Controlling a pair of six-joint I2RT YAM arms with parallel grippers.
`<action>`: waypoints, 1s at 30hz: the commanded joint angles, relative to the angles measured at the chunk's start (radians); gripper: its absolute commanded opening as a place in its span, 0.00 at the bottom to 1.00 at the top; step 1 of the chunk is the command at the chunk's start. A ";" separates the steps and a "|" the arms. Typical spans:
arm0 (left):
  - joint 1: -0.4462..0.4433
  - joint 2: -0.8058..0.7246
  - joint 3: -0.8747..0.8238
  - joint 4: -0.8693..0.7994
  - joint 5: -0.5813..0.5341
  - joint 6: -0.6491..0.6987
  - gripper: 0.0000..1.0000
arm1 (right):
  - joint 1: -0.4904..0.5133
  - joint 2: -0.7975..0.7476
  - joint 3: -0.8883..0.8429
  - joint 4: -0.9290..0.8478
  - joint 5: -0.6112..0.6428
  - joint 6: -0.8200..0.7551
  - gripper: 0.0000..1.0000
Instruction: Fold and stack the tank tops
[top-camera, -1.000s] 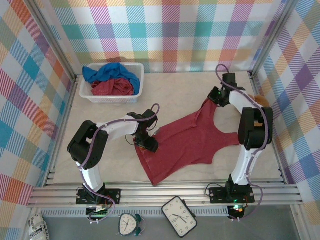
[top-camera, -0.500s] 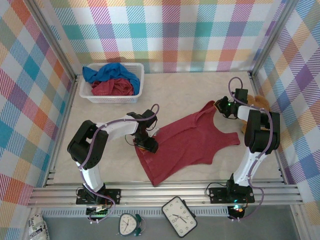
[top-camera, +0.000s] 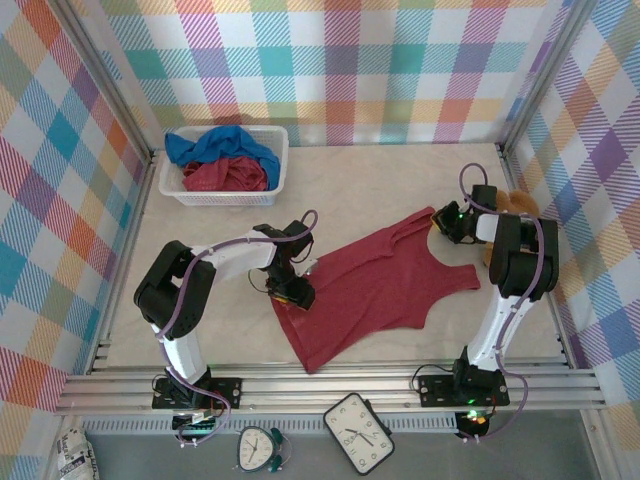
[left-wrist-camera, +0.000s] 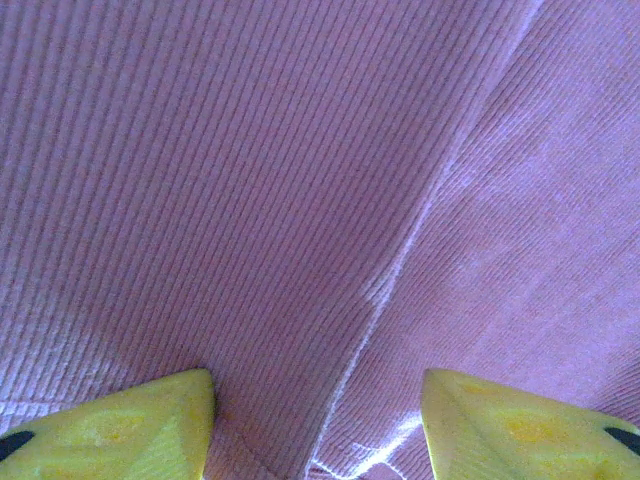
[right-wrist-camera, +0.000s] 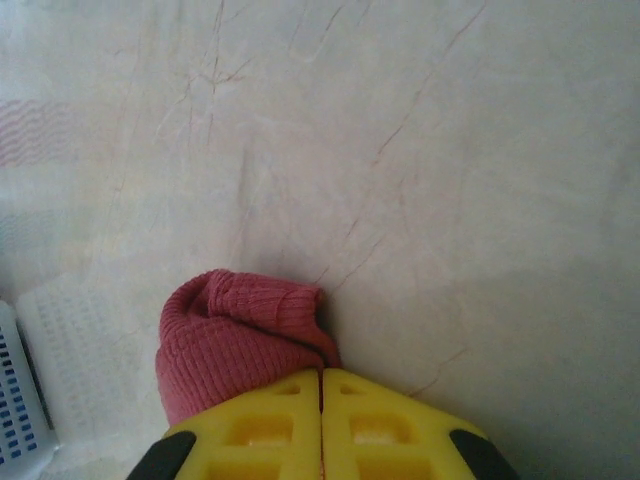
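Top external | dark red tank top spread flat mid-table | left gripper on its left edge, jaws wide apart over the cloth | right gripper pinched tight on far-right strap | blue tank top bunched in white mesh basket, far left

Bright, even light; red tank top slightly soft close-up.
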 joint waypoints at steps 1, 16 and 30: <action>0.008 -0.017 -0.003 -0.065 0.007 0.024 0.57 | -0.029 0.040 0.025 -0.034 0.050 0.028 0.15; 0.009 -0.003 0.000 -0.077 0.011 0.024 0.57 | -0.065 0.082 0.049 0.009 -0.014 0.136 0.17; 0.007 -0.014 0.071 -0.107 0.025 0.024 0.57 | 0.049 -0.138 0.109 -0.069 0.002 -0.098 0.23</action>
